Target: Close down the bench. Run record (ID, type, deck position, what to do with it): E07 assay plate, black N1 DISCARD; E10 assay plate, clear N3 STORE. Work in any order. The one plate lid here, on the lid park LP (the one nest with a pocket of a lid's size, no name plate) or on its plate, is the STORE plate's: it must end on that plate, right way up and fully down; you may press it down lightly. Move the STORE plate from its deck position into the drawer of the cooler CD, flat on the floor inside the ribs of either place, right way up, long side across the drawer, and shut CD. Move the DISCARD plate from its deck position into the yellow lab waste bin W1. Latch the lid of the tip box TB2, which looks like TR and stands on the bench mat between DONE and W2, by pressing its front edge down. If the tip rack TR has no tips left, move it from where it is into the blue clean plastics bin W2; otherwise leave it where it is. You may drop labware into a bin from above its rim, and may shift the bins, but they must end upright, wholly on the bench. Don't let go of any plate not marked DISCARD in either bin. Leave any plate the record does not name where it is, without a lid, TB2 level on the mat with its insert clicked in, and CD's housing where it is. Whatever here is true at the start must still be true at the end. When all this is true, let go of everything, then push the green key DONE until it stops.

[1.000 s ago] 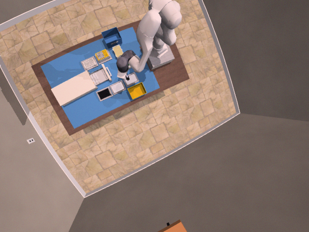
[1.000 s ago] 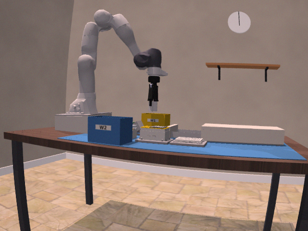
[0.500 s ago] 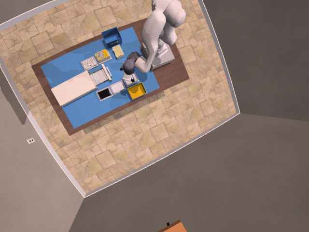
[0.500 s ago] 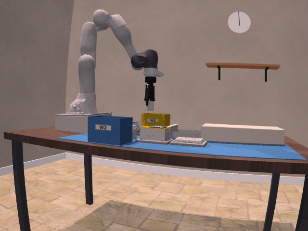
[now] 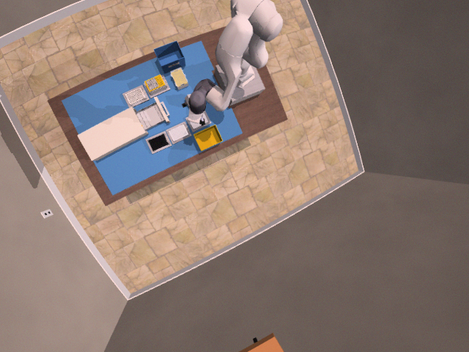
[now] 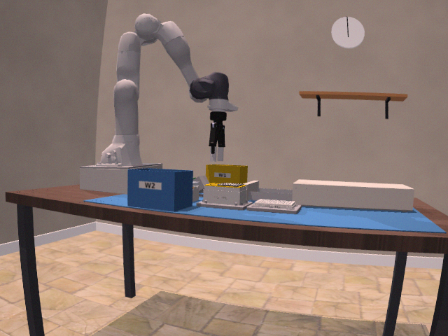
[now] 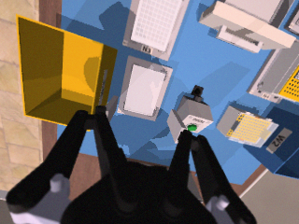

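Note:
My gripper point(image 7: 144, 109) point(image 6: 217, 155) is open and empty. It hangs high above the bench, over the lid park, which holds the white plate lid point(image 7: 144, 89). The clear plate point(image 7: 156, 21) sits bare in nest N3 beside it. The black plate point(image 5: 158, 142) sits in its nest farther along that row. The yellow bin W1 point(image 7: 61, 79) is to the left in the wrist view. The DONE box with its green key point(image 7: 192, 127) is under my right finger. The tip box TB2 point(image 7: 248, 127) stands between it and the blue bin W2 point(image 5: 169, 56). The tip rack TR point(image 5: 155, 83) shows yellow.
The cooler CD point(image 5: 111, 132) lies long on the mat, and its drawer point(image 5: 153, 115) point(image 7: 243, 28) stands pulled out with the handle bar toward me. Another gridded plate point(image 5: 135, 95) sits in a nest next to TR. The arm's base block point(image 6: 115, 177) is behind W2.

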`<state>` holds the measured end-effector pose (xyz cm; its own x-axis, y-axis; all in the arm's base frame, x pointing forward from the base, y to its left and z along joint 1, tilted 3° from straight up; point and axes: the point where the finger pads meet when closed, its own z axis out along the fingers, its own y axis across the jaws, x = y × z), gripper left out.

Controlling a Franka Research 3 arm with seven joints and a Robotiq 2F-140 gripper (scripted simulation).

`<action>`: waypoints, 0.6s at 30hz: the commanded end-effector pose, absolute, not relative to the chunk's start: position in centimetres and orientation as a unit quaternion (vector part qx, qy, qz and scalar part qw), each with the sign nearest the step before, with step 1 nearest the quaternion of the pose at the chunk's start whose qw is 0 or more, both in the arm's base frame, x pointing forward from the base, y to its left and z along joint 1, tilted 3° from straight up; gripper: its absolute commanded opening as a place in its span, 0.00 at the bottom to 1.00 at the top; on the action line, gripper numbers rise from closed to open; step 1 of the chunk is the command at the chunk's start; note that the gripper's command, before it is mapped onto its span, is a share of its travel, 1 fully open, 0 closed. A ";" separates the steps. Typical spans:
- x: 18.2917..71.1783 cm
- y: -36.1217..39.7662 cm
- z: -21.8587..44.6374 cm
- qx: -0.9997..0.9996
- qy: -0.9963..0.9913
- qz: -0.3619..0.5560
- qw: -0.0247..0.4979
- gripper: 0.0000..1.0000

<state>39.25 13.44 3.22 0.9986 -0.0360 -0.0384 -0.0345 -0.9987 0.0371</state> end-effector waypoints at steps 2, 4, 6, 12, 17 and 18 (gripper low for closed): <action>39.2 13.5 2.6 0.999 -0.024 -0.019 0.019 0.66; 39.1 13.5 2.4 0.999 -0.024 -0.019 0.019 0.66; 39.1 13.5 2.1 0.999 -0.024 -0.019 0.019 0.66; 39.1 13.5 1.6 0.999 -0.024 -0.019 0.019 0.66; 39.1 13.4 0.9 0.999 -0.024 -0.019 0.019 0.66; 39.1 13.4 0.8 0.999 -0.024 -0.019 0.019 0.66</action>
<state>38.97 13.25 1.11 0.9980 -0.0464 -0.0437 -0.0445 -0.9981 0.0420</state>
